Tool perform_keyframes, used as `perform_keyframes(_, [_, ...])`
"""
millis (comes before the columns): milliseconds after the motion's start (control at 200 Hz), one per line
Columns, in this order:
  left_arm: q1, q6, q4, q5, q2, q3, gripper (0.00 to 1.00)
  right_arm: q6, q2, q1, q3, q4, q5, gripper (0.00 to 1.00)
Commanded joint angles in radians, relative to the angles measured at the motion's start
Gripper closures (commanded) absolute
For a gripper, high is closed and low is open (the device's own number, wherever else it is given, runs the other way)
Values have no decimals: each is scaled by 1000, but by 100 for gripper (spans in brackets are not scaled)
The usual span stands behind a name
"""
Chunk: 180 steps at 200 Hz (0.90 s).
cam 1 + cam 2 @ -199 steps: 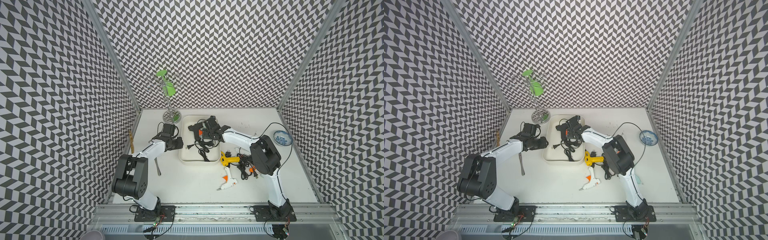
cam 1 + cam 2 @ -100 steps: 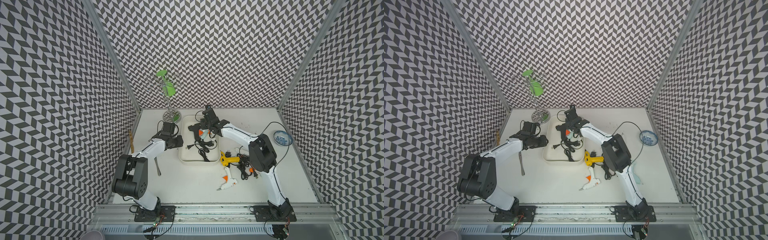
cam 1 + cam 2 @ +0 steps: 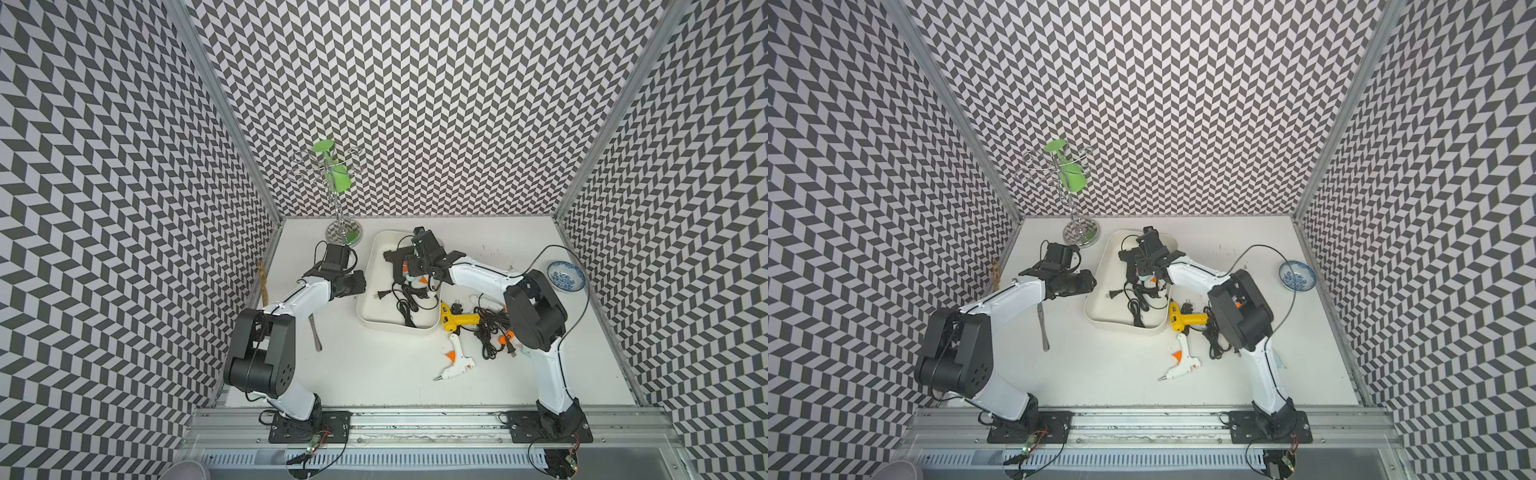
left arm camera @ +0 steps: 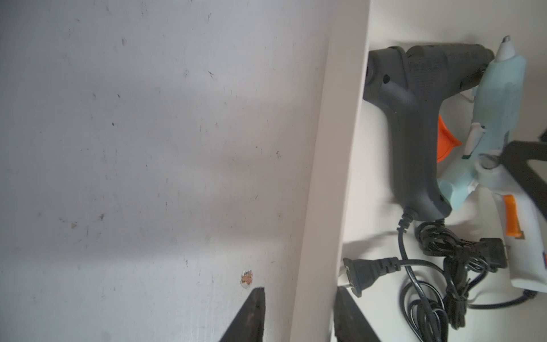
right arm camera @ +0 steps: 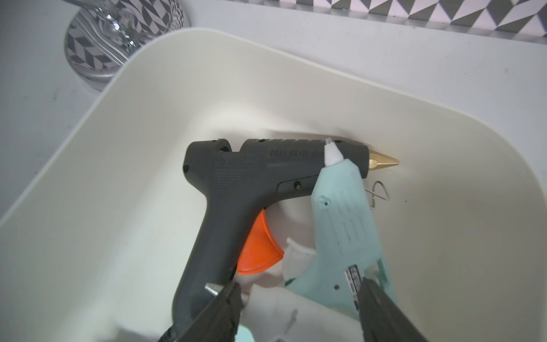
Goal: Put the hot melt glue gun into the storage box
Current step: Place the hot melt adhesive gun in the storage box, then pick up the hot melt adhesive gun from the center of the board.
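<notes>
**Box straddled on the left, open jaws above it, several guns outside**

The left gripper (image 4: pixel 300 290) sits astride the left wall of the storage box (image 3: pixel 376 307), one finger inside and one outside, jaws part-way apart. This placement reads as bracing the box so it cannot slide while guns are dropped in. A strip of table shows beside the outer finger (image 4: pixel 251 316), so I cannot tell whether the wall is truly pinched.

Three hot melt glue guns lie inside the box. A dark grey glue gun (image 5: pixel 236 183) rests flat by the far wall. A mint glue gun (image 5: pixel 343 219) has its nozzle over the grey barrel. A white glue gun (image 4: pixel 524 237) touches the mint one. Their cords are heaped toward the near end.

The right gripper (image 5: pixel 300 284) hangs over this pile, fingers spread wide, gripping nothing. It looks more like a drop-off posture than a pick.

Right of the box, a yellow glue gun (image 3: pixel 457 320) lies just beside its near corner. A loose white glue gun (image 3: pixel 455 365) lies nearer the robot. Both, I judge, remain to be stored.
</notes>
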Motion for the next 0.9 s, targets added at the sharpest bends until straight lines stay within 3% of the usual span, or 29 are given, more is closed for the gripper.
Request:
perform_keyframes(0, [-12,0,11,-7,-4,29,58,-22,-153,-8,-3,27,43,27])
perform_keyframes(165, [-38,7,2,-10,25,53,58,55,-288,-64,-68,-87,72,26])
perform_keyframes(290, [-56,10,3,-20,26,52,58,145,-384,-169,-170,-196,16,26])
perform_keyframes(526, [-63,18,8,-53,-13,44,56,248,-589,-366,-531,-157,-77,26])
perform_keyframes(661, [-65,21,10,-45,-6,42,54,244,-583,-425,-612,-144,-125,25])
perform_keyframes(896, [-65,24,13,-38,-4,36,54,208,-459,-464,-603,-116,-149,23])
